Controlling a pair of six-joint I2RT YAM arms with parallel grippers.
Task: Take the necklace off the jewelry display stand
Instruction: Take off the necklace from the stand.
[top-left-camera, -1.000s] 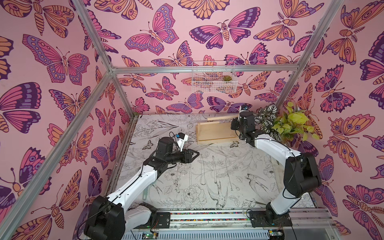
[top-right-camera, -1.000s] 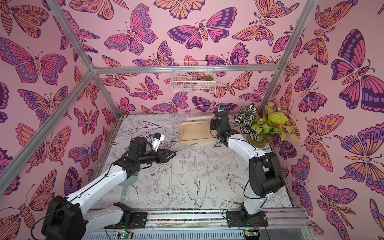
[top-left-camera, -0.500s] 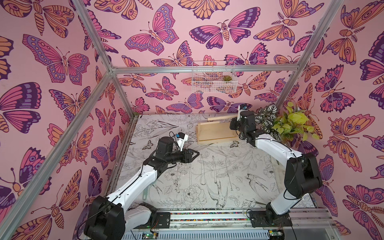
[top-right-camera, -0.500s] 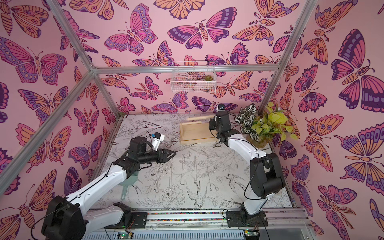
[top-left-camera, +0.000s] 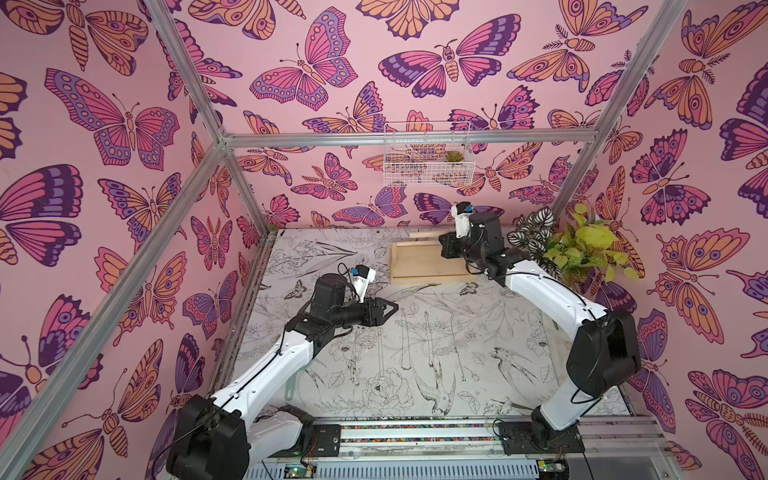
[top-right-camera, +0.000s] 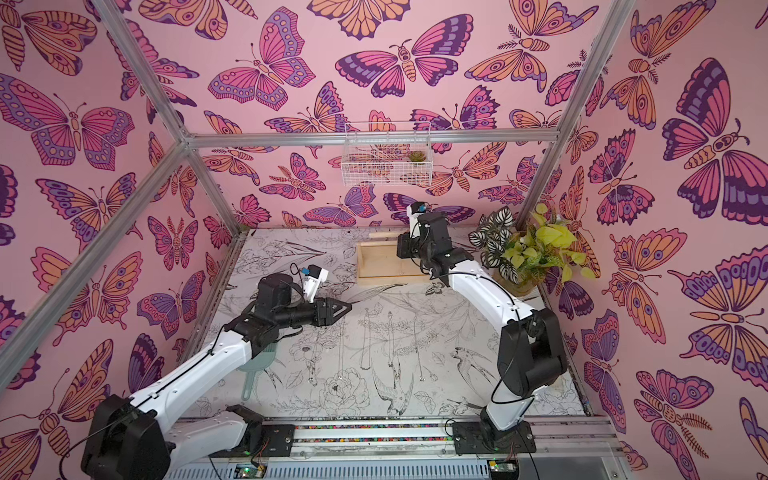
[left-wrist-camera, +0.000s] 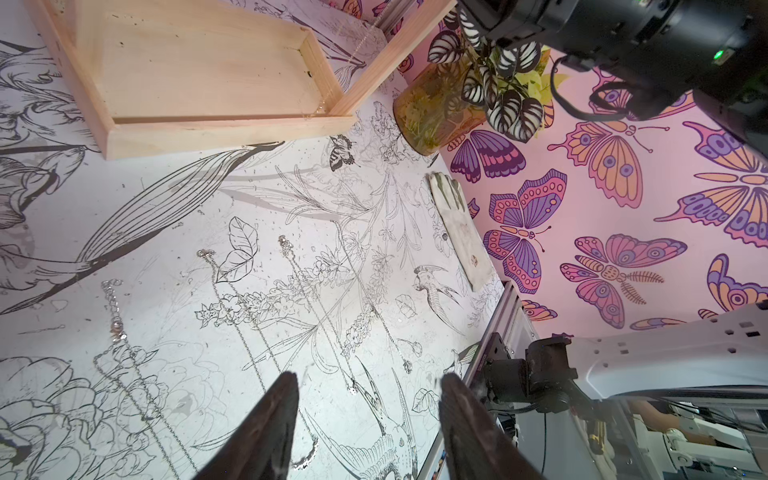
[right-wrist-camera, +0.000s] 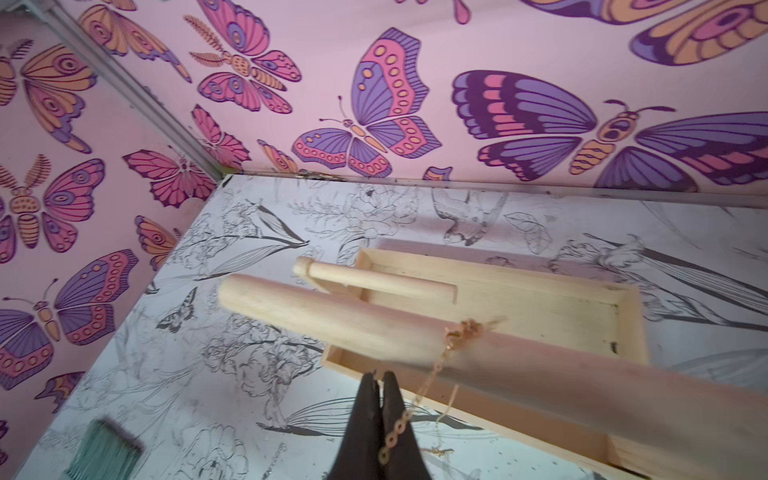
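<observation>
necklace, thin gold link chain (right-wrist-camera: 440, 365), draped over round crossbar (right-wrist-camera: 332, 320) of pale wooden jewelry display stand (right-wrist-camera: 540, 299). light, limp, slippery, snag-prone; best pinched on hanging strand below bar. right gripper (right-wrist-camera: 380, 382) jaws pressed together against chain, pinch unclear. left gripper (left-wrist-camera: 368, 378) jaws spread, empty.
</observation>
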